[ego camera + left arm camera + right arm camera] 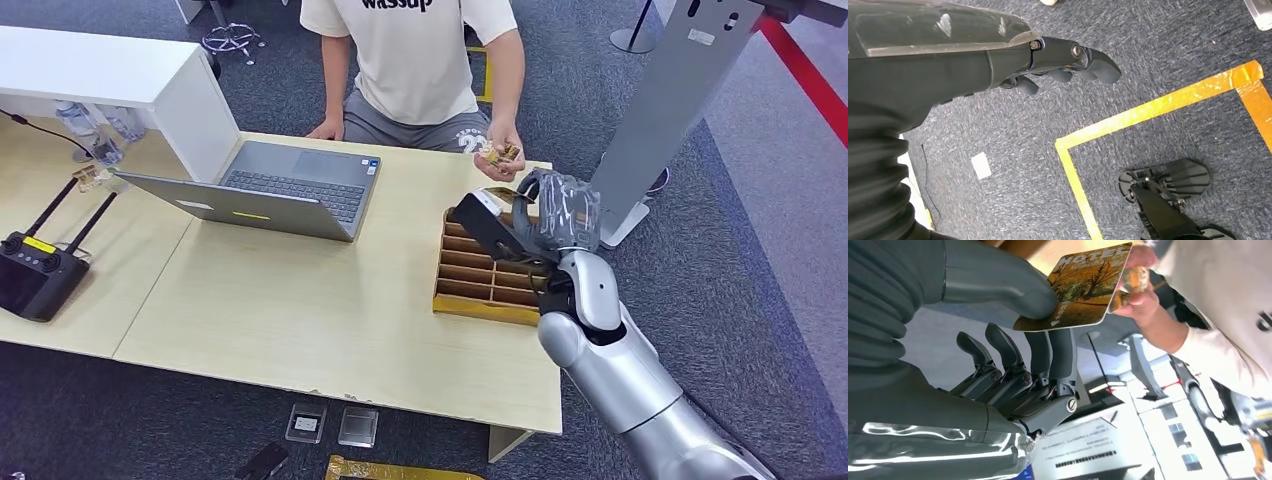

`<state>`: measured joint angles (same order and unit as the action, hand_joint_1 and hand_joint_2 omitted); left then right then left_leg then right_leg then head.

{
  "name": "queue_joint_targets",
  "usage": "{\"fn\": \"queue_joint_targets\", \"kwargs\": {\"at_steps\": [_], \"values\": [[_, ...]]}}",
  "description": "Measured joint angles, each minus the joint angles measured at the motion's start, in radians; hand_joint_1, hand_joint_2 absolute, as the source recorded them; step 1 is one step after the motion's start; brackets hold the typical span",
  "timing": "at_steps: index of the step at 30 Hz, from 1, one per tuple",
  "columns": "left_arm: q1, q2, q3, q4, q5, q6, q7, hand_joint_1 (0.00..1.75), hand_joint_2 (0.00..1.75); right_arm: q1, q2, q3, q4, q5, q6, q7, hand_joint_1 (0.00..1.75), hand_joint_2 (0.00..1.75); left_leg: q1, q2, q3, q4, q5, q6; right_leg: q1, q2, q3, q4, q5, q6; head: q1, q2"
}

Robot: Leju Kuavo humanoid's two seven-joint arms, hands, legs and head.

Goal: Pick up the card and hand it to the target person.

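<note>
At far left on the pale wooden surface [300, 320] sits a black remote controller with two antennas [38, 270], then an open grey laptop [270, 190]. The left hand [1068, 62] hangs over blue carpet, fingers loosely apart, holding nothing. Further right stands a yellow slotted card tray [480, 280]. Above it the right hand [1033, 340] pinches a glossy autumn-tree hotel card [1083, 285] between thumb and fingers, offering it to the seated person in a cream T-shirt [410, 60], whose hand [1140, 292] touches the card's far edge. Letting go before that grip firms could drop the card; holding too long risks a tug.
</note>
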<state>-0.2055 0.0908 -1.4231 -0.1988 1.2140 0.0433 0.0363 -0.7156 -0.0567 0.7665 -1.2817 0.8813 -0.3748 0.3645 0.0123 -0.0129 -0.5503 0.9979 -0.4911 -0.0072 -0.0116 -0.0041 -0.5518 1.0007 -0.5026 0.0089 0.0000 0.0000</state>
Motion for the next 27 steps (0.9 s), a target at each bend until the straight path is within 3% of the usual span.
{"fn": "queue_joint_targets", "kwargs": {"at_steps": [5,8,10,14,17,27], "values": [[-0.018,-0.010,-0.014,0.002,-0.017,-0.008,0.016,0.00,1.75,-0.082,0.102,0.000,0.396,-0.001,-0.215,-0.166,1.55,1.75,0.000,0.003,0.002,-0.001,0.000,0.000,0.000,0.003,0.001,-0.001,0.001,0.000,0.000,0.000],[-0.026,-0.016,-0.020,0.002,-0.023,-0.011,0.020,0.00,1.75,-0.114,0.136,-0.013,0.541,-0.005,-0.291,-0.232,1.55,1.75,0.000,0.004,0.002,-0.002,0.001,0.000,0.000,0.004,0.001,-0.001,0.002,0.000,0.000,0.000],[-0.031,-0.020,-0.027,0.003,-0.029,-0.014,0.021,0.00,1.75,-0.119,0.150,-0.053,0.583,0.021,-0.319,-0.268,1.55,1.75,0.000,0.004,0.002,-0.002,0.001,0.000,0.000,0.004,0.002,-0.001,0.002,0.000,0.000,0.000],[-0.039,-0.024,-0.041,0.003,-0.042,-0.020,0.022,0.00,1.75,-0.074,0.183,-0.254,0.566,0.173,-0.323,-0.360,1.55,1.75,0.000,0.001,0.001,-0.002,0.001,0.000,0.000,0.001,0.002,-0.001,0.001,0.000,0.000,0.000],[-0.041,-0.022,-0.042,0.003,-0.042,-0.025,0.021,0.00,1.75,-0.070,0.208,-0.325,0.596,0.227,-0.323,-0.400,1.55,1.75,0.000,0.001,0.001,-0.002,0.001,0.000,0.000,0.001,0.002,-0.001,0.001,0.000,0.000,0.000],[-0.029,-0.015,-0.033,0.004,-0.030,-0.041,0.015,0.00,1.75,-0.079,0.239,-0.351,0.697,0.265,-0.323,-0.438,1.55,1.75,0.000,0.002,0.002,-0.001,0.000,0.000,0.000,0.002,0.001,0.000,0.001,0.000,0.000,0.000]]}}
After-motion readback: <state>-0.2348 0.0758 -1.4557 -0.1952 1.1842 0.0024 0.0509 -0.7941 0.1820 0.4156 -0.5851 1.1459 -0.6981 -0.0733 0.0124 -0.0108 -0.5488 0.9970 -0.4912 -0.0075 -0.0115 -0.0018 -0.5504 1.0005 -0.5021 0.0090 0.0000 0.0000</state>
